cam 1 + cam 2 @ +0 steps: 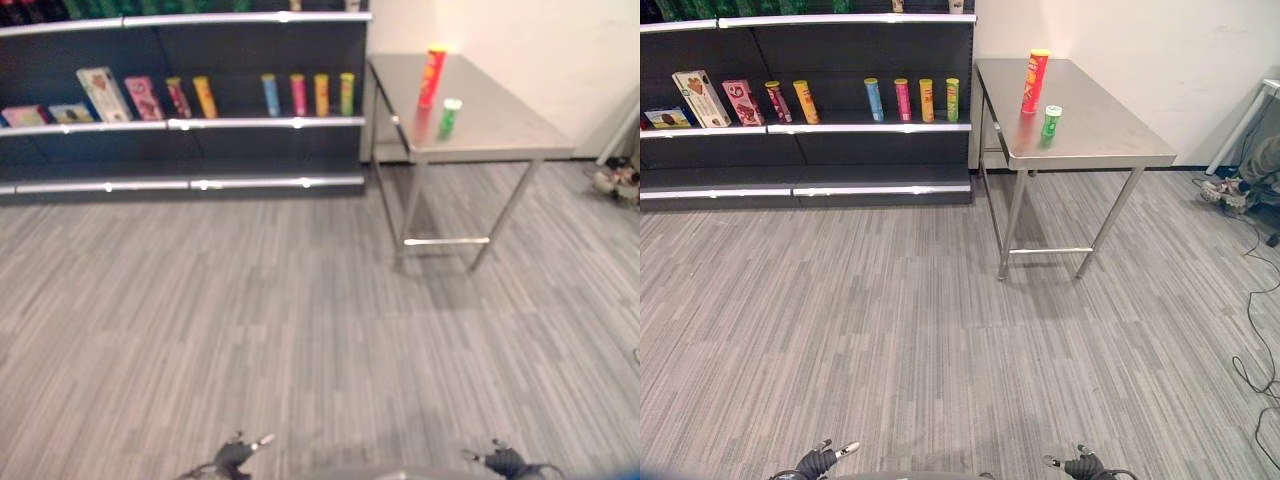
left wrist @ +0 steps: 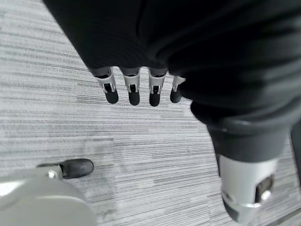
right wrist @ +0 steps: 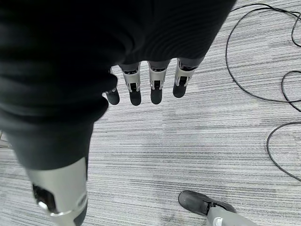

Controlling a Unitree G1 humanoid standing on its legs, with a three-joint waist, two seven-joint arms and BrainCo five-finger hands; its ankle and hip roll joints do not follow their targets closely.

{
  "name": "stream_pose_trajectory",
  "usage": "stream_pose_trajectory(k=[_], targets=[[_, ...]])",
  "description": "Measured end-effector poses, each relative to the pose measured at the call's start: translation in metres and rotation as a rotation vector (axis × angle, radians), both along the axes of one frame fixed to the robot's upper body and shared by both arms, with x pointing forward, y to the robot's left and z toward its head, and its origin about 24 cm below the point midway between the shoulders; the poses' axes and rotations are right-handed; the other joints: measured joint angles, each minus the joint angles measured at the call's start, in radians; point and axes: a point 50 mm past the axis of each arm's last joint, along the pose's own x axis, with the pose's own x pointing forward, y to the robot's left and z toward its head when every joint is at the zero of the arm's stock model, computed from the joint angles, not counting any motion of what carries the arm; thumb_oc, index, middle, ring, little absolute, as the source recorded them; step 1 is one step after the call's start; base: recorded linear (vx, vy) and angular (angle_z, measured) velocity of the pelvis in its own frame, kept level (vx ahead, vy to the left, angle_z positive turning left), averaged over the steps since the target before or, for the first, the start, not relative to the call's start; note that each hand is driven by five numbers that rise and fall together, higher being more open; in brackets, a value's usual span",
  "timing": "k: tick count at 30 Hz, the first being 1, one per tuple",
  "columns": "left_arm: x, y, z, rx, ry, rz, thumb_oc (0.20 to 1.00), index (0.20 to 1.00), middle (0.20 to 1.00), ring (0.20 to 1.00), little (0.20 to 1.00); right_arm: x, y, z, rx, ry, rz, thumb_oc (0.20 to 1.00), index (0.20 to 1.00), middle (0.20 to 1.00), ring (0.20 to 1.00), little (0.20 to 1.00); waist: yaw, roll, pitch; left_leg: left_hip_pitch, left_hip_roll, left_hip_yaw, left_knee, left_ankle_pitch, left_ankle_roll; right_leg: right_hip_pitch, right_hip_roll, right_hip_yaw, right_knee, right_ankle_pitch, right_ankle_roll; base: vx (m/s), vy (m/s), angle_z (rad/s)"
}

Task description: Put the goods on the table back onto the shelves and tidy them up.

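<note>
A tall red and yellow canister (image 1: pixel 1035 81) and a short green can (image 1: pixel 1051 121) stand on the steel table (image 1: pixel 1110 140) at the far right. The dark shelf unit (image 1: pixel 810 170) at the far left holds several upright canisters (image 1: pixel 912 99) and boxes (image 1: pixel 702 98). My left hand (image 2: pixel 136 89) hangs low over the grey floor with straight fingers and holds nothing. My right hand (image 3: pixel 150 87) hangs the same way, empty. Both hands show at the bottom edge of the eye views, left hand (image 1: pixel 820 460) and right hand (image 1: pixel 1082 465), far from the table.
Striped grey flooring (image 1: pixel 900 330) stretches between me and the shelf. A white wall (image 1: pixel 1140 50) stands behind the table. A person's shoes (image 1: pixel 1225 192) show at the right edge. The shelf's lower board (image 1: pixel 810 190) is bare.
</note>
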Motion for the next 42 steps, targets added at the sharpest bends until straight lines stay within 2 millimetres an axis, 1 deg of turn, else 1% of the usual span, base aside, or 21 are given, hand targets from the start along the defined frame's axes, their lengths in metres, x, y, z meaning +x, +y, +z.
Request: stream_pose_trajectory(k=[5,8,11,13,16,22,25,31,35,38,40,41,42], targets=[[-0.002,0.001,0.000,0.013,0.013,-0.019,1.000,1.000,1.000,1.000,1.000,0.001,0.001,0.000,0.002,-0.003,0.001,1.000,1.000,1.000,1.000,1.000,0.000,0.000,0.000,0.000,0.000,0.000,0.000,0.000,0.000,0.000,0.000,0.000,0.000,0.000,0.000,0.00,0.000,0.00],[-0.004,0.001,-0.001,0.020,0.027,-0.033,1.000,1.000,1.000,1.000,1.000,0.000,0.006,-0.002,0.016,0.001,-0.001,1.000,1.000,1.000,1.000,1.000,0.000,-0.001,-0.001,0.000,0.000,0.000,0.000,0.000,0.000,0.000,0.000,0.000,0.000,0.000,0.000,0.00,0.000,0.00],[-0.004,0.000,-0.001,0.021,0.028,-0.036,1.000,1.000,1.000,1.000,1.000,-0.005,0.013,-0.006,0.034,0.022,-0.011,1.000,1.000,1.000,1.000,1.000,-0.001,-0.004,-0.004,0.000,0.000,0.001,0.000,0.000,0.000,-0.001,0.000,0.002,0.000,0.000,0.000,0.00,0.000,0.00],[-0.005,0.000,-0.001,0.022,0.028,-0.035,1.000,1.000,1.000,1.000,1.000,-0.008,0.014,-0.007,0.037,0.033,-0.014,1.000,1.000,1.000,1.000,1.000,-0.002,-0.005,-0.004,0.000,0.000,0.001,0.000,0.000,0.000,-0.001,0.000,0.002,0.000,0.000,0.000,0.00,0.000,0.00],[-0.005,0.001,-0.001,0.025,0.028,-0.034,1.000,1.000,1.000,1.000,1.000,-0.012,0.014,-0.008,0.037,0.043,-0.018,1.000,1.000,1.000,1.000,1.000,-0.004,-0.005,-0.004,0.000,0.000,0.002,0.000,0.000,0.000,-0.002,0.000,0.003,0.000,0.001,0.000,0.00,0.000,0.00],[-0.005,0.001,-0.002,0.033,0.031,-0.033,1.000,1.000,1.000,1.000,1.000,-0.012,0.014,-0.008,0.048,0.037,-0.048,1.000,1.000,1.000,1.000,1.000,-0.007,-0.004,-0.006,0.000,-0.001,0.005,0.000,0.000,0.000,-0.008,0.000,0.006,0.000,0.003,-0.001,0.00,0.000,0.00],[-0.009,0.002,-0.003,0.036,0.049,-0.031,1.000,1.000,1.000,1.000,1.000,-0.014,0.014,-0.008,0.047,0.045,-0.051,1.000,1.000,1.000,1.000,1.000,-0.010,-0.003,-0.006,-0.001,-0.001,0.009,0.000,0.000,0.000,-0.010,0.000,0.009,0.000,0.004,0.000,-0.01,0.029,-0.02],[-0.009,0.002,-0.002,0.036,0.047,-0.031,1.000,1.000,1.000,1.000,1.000,-0.014,0.014,-0.008,0.049,0.049,-0.051,1.000,1.000,1.000,1.000,1.000,-0.013,0.000,-0.008,-0.006,-0.002,0.028,0.000,-0.001,0.001,-0.027,0.000,0.029,0.000,0.012,0.001,-0.02,0.052,-0.10],[-0.007,0.002,-0.002,0.036,0.043,-0.032,1.000,1.000,1.000,1.000,1.000,-0.014,0.014,-0.009,0.048,0.057,-0.053,1.000,1.000,1.000,1.000,1.000,-0.013,-0.005,-0.010,-0.029,-0.004,0.036,0.000,-0.001,0.002,-0.057,-0.001,0.038,0.005,0.018,0.008,-0.04,0.068,-0.07],[-0.009,0.002,-0.003,0.036,0.050,-0.030,1.000,1.000,1.000,1.000,1.000,-0.010,0.014,-0.008,0.048,0.050,-0.050,1.000,1.000,1.000,1.000,1.000,-0.011,-0.008,-0.009,-0.053,-0.006,0.055,0.001,0.006,0.012,-0.083,-0.003,0.060,0.005,0.031,0.008,-0.02,0.092,-0.19],[-0.008,0.003,-0.002,0.038,0.046,-0.030,1.000,1.000,1.000,1.000,1.000,-0.014,0.014,-0.009,0.047,0.064,-0.054,1.000,1.000,1.000,1.000,1.000,-0.012,-0.012,-0.007,-0.054,-0.012,0.056,0.000,0.005,0.013,-0.091,-0.005,0.060,0.007,0.032,0.011,-0.02,0.220,-0.07],[-0.004,0.002,-0.002,0.034,0.037,-0.027,1.000,1.000,1.000,1.000,1.000,-0.016,0.012,-0.009,0.042,0.073,-0.059,1.000,1.000,1.000,1.000,1.000,-0.009,-0.009,-0.002,-0.056,-0.020,0.055,-0.001,-0.008,0.033,-0.112,-0.007,0.064,0.050,0.034,0.024,0.00,0.139,-0.32],[0.006,-0.002,-0.001,0.025,0.014,-0.030,1.000,1.000,1.000,1.000,1.000,-0.008,0.006,-0.006,0.025,0.058,-0.057,1.000,1.000,1.000,1.000,1.000,0.001,0.016,0.031,-0.059,-0.012,0.057,-0.001,-0.013,0.048,-0.185,-0.002,0.053,0.184,0.024,0.038,0.05,0.197,-0.39]])
